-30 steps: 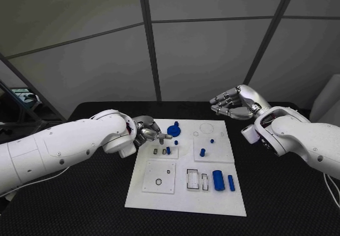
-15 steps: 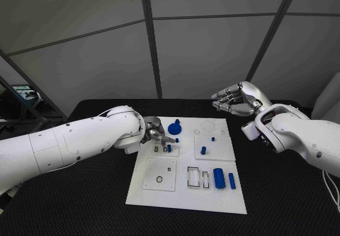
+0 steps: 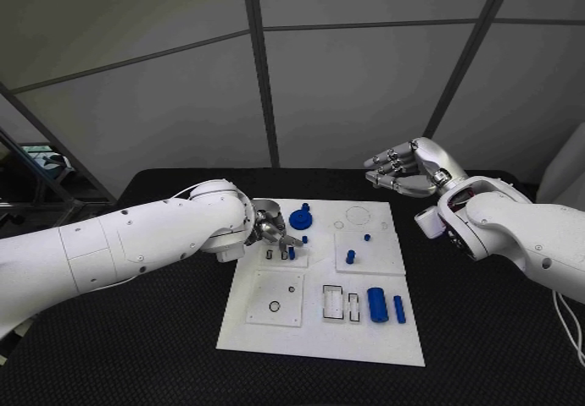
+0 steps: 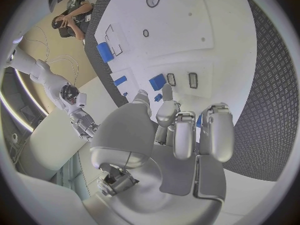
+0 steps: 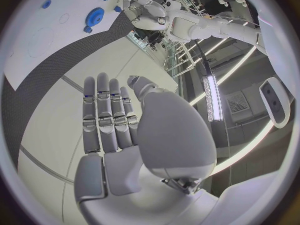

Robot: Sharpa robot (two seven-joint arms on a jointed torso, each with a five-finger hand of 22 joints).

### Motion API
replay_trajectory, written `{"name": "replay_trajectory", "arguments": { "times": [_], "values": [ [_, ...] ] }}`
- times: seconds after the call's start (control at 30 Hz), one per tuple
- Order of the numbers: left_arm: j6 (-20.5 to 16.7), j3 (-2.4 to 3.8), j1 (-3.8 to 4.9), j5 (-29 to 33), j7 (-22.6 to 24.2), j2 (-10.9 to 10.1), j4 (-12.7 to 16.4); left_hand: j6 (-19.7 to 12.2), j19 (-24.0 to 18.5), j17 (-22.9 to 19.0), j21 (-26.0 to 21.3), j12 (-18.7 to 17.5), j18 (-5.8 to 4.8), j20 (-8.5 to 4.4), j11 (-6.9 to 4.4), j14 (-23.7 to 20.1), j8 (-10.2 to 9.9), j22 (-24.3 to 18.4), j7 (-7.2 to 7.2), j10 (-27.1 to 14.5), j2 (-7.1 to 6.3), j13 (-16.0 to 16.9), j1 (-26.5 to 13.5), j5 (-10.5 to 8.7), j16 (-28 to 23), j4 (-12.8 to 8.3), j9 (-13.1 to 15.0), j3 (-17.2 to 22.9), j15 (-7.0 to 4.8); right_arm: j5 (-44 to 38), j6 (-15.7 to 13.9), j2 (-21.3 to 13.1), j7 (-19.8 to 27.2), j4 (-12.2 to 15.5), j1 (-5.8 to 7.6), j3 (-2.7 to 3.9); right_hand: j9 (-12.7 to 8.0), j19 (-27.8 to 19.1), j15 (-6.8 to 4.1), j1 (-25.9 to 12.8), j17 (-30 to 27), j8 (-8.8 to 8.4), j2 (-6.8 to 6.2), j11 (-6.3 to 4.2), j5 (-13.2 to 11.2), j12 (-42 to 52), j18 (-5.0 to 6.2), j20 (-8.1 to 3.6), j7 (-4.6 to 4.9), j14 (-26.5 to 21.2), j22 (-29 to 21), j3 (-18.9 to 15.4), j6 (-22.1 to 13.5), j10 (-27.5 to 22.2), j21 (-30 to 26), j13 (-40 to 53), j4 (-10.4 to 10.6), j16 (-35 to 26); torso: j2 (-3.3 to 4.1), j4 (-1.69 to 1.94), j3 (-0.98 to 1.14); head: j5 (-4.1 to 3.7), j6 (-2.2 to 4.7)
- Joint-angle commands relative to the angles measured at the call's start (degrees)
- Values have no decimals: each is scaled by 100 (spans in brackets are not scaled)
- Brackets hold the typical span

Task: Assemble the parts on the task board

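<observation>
The white task board (image 3: 319,338) lies mid-tabletop (image 3: 146,338), blue parts (image 3: 377,306) scattered over it. The left hand (image 3: 270,230) hovers at the board's far-left area, fingers curled; whether it holds anything I cannot tell. The right hand (image 3: 408,172) hangs beyond the board's far-right corner, fingers curled on nothing.

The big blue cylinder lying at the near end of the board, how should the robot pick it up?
Probably by its long curved sides, coming straight down from above. The big blue cylinder lies flat on the task board, so its ends face along the board. A thin blue bar lies close beside it, so the fingers need care there.
</observation>
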Motion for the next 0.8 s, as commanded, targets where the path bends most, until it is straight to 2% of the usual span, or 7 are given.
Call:
{"name": "replay_trajectory", "arguments": {
  "times": [0.03,0.8],
  "values": [
    [161,-1,12,-73,-51,22,-18,-44,1,1440,-7,-29,-84,-15,14,573,27,-6,6,-47,11,-12,11,-13,15,-12,14,-36,-37,28,-53,8,-12,-1,13,5,-8,3,26,-74,-8,-31,-1,30,35,-24,48,41,23,33,-9,2,-37,-11,-31,-9,-16,-39,3,-2,-3,0,-13],
    [300,-5,16,-73,-51,133,-77,-91,-4,1440,-6,-92,-85,-21,7,572,99,9,-2,-116,69,-73,256,1,13,-89,131,-47,-43,28,-42,52,-68,-29,12,5,-5,1,34,-112,-26,-24,19,37,101,-20,50,53,27,47,-31,13,-59,-33,-74,-52,-9,-89,6,1,0,-5,-60]
  ]
}}
